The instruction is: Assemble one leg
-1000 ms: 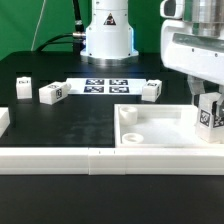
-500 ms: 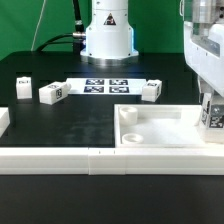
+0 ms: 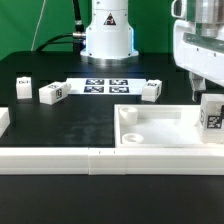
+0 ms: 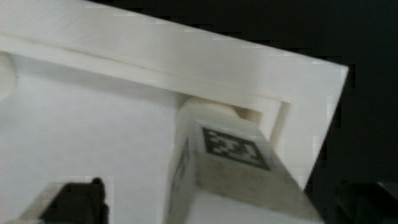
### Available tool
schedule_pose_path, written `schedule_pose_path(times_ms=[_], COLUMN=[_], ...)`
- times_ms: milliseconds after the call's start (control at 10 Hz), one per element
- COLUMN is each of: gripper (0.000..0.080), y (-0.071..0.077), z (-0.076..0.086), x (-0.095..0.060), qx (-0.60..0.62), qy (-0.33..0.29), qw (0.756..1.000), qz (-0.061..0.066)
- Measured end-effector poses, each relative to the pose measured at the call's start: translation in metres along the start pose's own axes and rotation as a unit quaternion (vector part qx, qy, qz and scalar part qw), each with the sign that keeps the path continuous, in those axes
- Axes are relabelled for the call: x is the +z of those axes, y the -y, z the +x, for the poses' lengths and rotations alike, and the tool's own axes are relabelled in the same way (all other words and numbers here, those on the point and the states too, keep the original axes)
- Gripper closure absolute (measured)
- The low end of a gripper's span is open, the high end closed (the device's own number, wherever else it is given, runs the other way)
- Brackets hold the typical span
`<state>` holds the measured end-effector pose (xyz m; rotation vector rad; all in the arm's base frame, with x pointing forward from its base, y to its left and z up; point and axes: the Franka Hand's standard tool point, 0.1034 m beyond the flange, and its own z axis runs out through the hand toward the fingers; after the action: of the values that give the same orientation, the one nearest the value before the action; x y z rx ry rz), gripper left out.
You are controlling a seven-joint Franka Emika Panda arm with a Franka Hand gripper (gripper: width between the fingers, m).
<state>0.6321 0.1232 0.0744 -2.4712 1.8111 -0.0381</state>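
My gripper (image 3: 207, 98) is at the exterior view's right, over the right end of the large white tray-like piece (image 3: 160, 143). It is open around a leg (image 3: 211, 115), a small white block with a square tag, standing upright. In the wrist view the leg (image 4: 235, 165) points down at the tray's corner socket (image 4: 228, 104), with my dark fingers (image 4: 75, 203) on either side at the picture's edge. Three more legs lie on the table: one (image 3: 150, 91) near the marker board, one (image 3: 52, 93) and one (image 3: 24, 84) at the left.
The marker board (image 3: 104, 86) lies at the back in front of the arm's white base (image 3: 107, 35). A long white rail (image 3: 60, 160) runs along the front. A white part (image 3: 4, 120) shows at the left edge.
My gripper and the leg shifted a little to the exterior view's right, then back slightly left. The leg's tag now stands more upright. The other legs have not moved.
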Motion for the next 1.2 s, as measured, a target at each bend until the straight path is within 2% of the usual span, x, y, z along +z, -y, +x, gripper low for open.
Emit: schedule_pose_path(times_ms=[200,500,600,800,1100,1200], gripper=[0.0151,0.0150,0.0150,0.0150,0.0150,0.0150], y=[-0.0006,-0.0017,-0.0012,-0.0011,-0.0017,-0.0017], z=[-0.0017,-0.0042,-0.0052,-0.0006,0.0039,0.0039], x=[0.0014,0.0031,0.0028,0.0021,0.0021,0.0021], qx=[-0.108,-0.282,-0.304,-0.426,-0.533,-0.544], qy=[0.000,-0.006,-0.005,-0.005,-0.004,-0.004], qw=[0.994,0.959,0.953,0.905,0.846,0.839], qz=[-0.002,-0.009,-0.009,-0.010,-0.010,-0.010])
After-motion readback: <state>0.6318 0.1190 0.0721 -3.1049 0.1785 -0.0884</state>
